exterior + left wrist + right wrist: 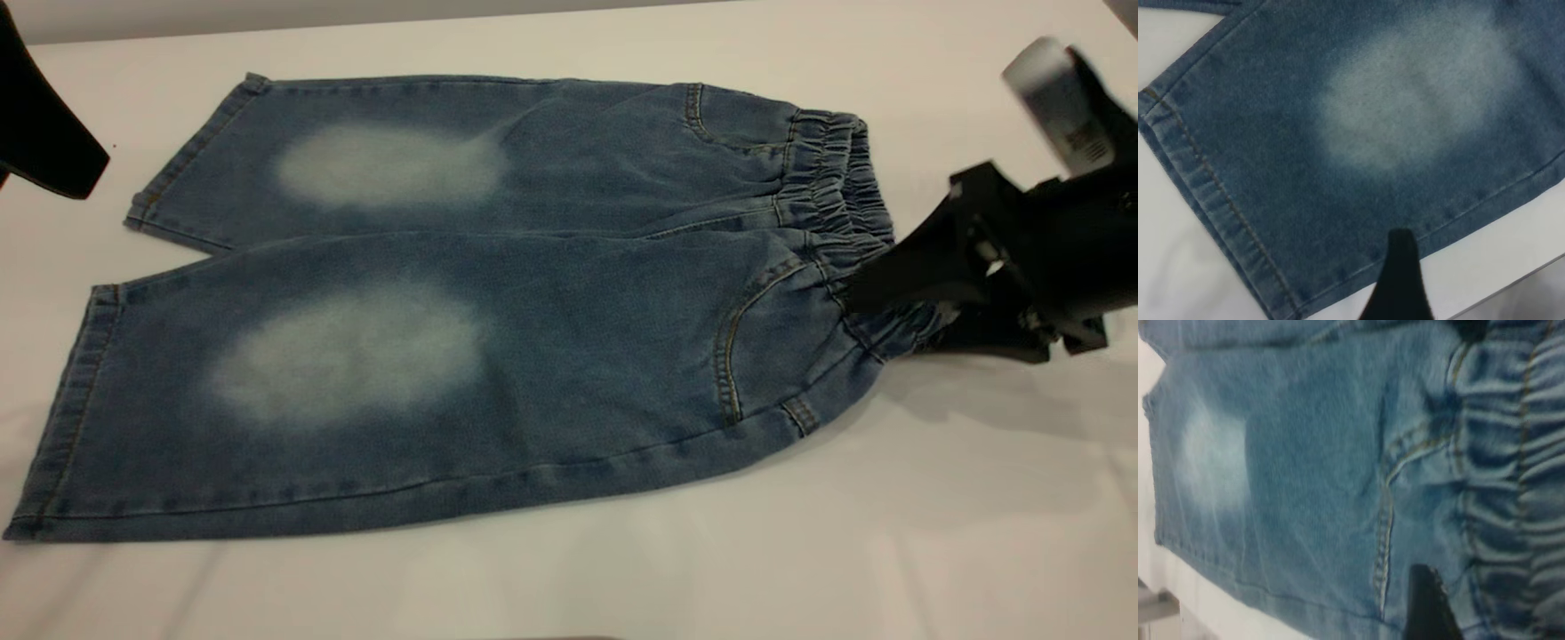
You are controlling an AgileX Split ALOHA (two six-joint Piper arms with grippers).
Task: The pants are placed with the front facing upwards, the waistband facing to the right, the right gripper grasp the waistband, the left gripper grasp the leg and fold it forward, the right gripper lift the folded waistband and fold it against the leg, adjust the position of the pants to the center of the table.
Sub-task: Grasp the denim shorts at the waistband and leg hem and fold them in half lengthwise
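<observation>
— What lies on the surface?

— Short, wide-legged blue denim pants with pale faded oval patches and tan stitching, spread flat on the large plain white table. Both legs run away from the right arm's jaws toward the left arm; the gathered, puckered elastic waistband is the end nearest those jaws.

— And the right arm?

— The black angular right gripper, on a thick black body with a small silver-grey labelled cylinder, is at the waistband's nearer corner. One dark finger lies over the gathered band and another shows under it, so the jaws are nearly closed with the waistband between them. In the right wrist view a dark fingertip rests on the denim just beside a curved pocket seam.

— The left arm?

— The black bulky left gripper shows only in part at the far leg end. In its wrist view one black finger hangs over the leg's side seam near the hem; I cannot tell how its jaws stand.

— The room?

— A grey strip runs beyond the table's far edge.
</observation>
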